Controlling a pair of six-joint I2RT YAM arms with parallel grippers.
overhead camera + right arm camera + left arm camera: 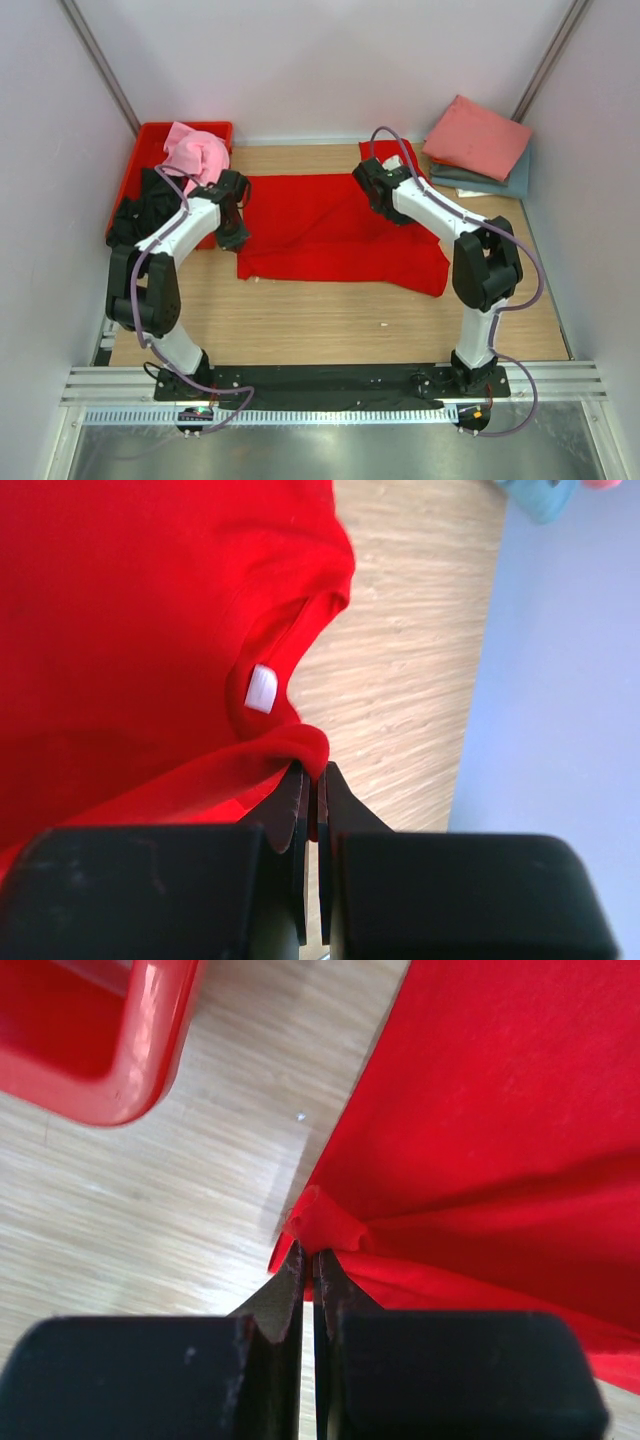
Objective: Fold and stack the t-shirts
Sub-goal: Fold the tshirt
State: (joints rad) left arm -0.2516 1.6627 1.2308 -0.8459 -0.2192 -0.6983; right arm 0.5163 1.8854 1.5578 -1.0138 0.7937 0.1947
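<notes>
Cloth pinched: my left tool (pixel 308 1258) clamped on left edge of bright red shirt (pixel 340 225), my right tool (pixel 314 778) clamped on its collar by white label (pixel 261 688). Shirt spread mid-worktop (pixel 330 320). Red crate (pixel 150 135) with light pink shirt (pixel 195 150) crowds left arm (pixel 185 225), far left. Salmon pink shirt (pixel 478 135) folded atop grey-blue shirt (pixel 505 180), far right.

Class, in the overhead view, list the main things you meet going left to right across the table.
red crate → red shirt → salmon pink shirt

Bright, even light; soft shadows.
</notes>
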